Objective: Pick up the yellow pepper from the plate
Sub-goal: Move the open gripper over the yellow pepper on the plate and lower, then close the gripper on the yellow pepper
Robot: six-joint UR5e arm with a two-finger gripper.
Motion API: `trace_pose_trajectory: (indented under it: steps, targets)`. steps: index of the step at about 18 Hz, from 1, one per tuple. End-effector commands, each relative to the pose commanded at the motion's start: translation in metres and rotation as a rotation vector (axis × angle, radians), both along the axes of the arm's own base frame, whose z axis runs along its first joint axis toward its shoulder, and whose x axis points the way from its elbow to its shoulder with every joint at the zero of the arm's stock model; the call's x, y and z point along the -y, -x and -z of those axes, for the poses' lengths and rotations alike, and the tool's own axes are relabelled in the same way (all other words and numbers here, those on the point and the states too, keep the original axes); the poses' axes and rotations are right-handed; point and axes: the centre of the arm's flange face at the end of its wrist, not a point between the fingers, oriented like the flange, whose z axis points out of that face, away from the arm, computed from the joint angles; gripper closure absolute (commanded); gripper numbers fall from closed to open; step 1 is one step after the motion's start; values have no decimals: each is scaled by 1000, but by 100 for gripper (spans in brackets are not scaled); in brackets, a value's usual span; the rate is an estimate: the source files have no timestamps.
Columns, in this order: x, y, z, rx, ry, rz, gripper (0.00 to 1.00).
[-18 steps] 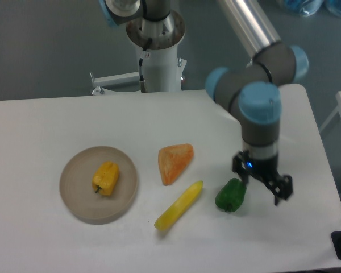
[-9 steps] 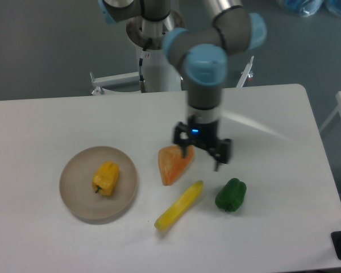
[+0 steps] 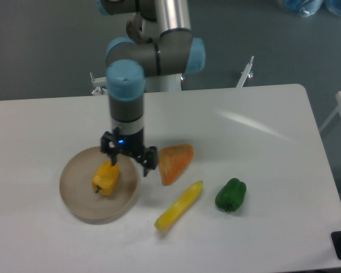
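The jaws [image 3: 129, 158] hang spread apart over the right part of the plate [image 3: 79, 202], gripping nothing. The yellow pepper [image 3: 105, 177] lies on the plate just below and left of them. On the white desk [image 3: 261, 142] to the right lie an orange wedge [image 3: 174, 161], a long yellow vegetable [image 3: 178, 205] and a green pepper [image 3: 231, 194].

A white table [image 3: 261, 131] carries everything. On its left part lies a round tan plate [image 3: 77, 199]. Just right of the plate lies an orange wedge [image 3: 174, 161]. In front of the wedge a long slim yellow vegetable [image 3: 178, 206] lies slantwise, and a green pepper [image 3: 231, 194] sits just right of it, apart from both.
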Motion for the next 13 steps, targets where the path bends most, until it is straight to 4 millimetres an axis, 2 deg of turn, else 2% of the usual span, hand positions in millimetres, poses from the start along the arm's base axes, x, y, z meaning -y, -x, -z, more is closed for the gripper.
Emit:
trace_pose_trajectory:
  steps: [3, 13]
  targets:
    - [2, -14, 8, 3, 16, 24, 0]
    - [1, -26, 28, 6, 51, 45, 0]
